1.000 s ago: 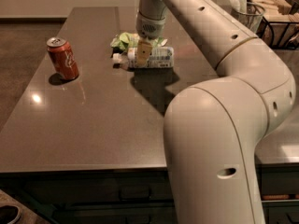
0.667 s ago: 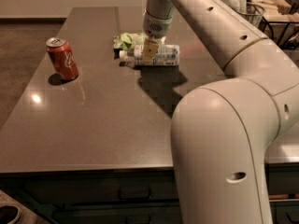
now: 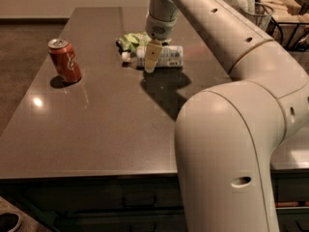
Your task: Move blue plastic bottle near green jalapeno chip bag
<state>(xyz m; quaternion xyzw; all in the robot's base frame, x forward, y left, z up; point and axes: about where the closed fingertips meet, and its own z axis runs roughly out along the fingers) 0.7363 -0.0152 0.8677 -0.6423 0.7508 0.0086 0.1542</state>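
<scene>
The blue plastic bottle [image 3: 166, 57] is lying on its side on the far part of the table [image 3: 106, 129], with its white cap [image 3: 126, 57] pointing left. The green chip bag [image 3: 131, 40] is lying just behind the cap end, touching it or nearly so; I cannot tell which.

I am judging the bottle to be light and rather stiff, but smooth and round, so it is likely rolling or slipping easily. The best hold is across the middle of the body, on the label, not at the thin neck. How much liquid is inside I cannot make out.

The gripper [image 3: 150, 58] is hanging straight down over the bottle, towards the neck end, and is covering a strip of it; whether it is gripping the bottle or only standing around it I cannot tell. The wrist above is hiding the right part of the bag.

The red can [image 3: 65, 61] is standing upright, well apart on the left. The big white arm [image 3: 231, 144] is covering the right part of the table. A wire basket [image 3: 258, 14] is showing at the top right; its contents are hard to make out.
</scene>
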